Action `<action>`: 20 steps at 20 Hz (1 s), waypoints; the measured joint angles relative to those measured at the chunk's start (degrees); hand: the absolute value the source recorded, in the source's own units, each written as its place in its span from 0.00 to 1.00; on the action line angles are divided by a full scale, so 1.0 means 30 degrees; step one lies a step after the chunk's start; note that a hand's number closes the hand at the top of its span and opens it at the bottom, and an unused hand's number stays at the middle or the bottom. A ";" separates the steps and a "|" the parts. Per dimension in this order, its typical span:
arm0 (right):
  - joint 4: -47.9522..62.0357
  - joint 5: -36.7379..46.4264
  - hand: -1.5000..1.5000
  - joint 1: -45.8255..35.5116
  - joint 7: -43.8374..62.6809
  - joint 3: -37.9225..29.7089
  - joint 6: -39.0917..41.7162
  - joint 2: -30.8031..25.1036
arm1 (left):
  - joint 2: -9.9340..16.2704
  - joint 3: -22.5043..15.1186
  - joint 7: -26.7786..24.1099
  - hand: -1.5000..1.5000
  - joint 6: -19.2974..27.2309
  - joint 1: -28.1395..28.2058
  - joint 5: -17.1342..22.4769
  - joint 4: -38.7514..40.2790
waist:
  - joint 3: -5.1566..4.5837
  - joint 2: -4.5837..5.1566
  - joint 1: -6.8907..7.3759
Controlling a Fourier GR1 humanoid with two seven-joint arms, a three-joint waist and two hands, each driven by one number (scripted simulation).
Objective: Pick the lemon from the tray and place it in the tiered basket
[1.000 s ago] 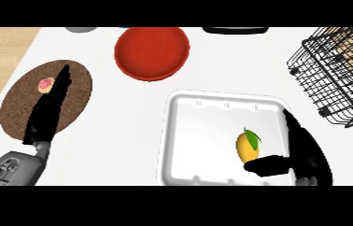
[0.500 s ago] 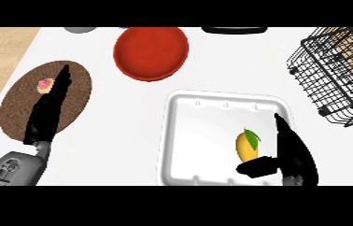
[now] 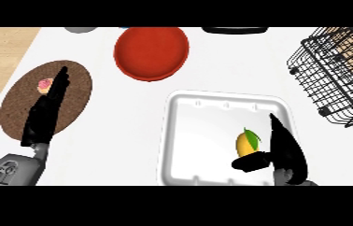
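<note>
Small yellow lemon with green leaf: upright long axis, touching nearer right robot hand at nine o'clock; fingers straight, holding nothing.

White counter top fills most of view; light wood strip left of counter, along its upper-left edge.
</note>
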 measured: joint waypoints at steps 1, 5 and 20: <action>0.0002 0.0123 0.00 0.0197 -0.0073 0.0004 0.0060 0.0189 | 0.0013 0.0096 -0.0057 0.50 -0.0136 0.0073 0.0010 -0.0029 | -0.0002 -0.0006 -0.0009; 0.0967 0.0516 0.00 -0.0129 -0.0380 -0.0432 0.0287 0.1056 | -0.0114 0.0386 -0.0182 0.50 -0.0413 0.0192 -0.0175 -0.0031 | 0.0003 -0.0002 0.0013; 0.3986 0.0525 1.00 -0.1288 -0.2188 -0.1043 0.1828 0.2045 | -0.0987 0.1289 0.0175 0.50 -0.1175 -0.0067 -0.1081 0.0123 | -0.0140 -0.0107 -0.0025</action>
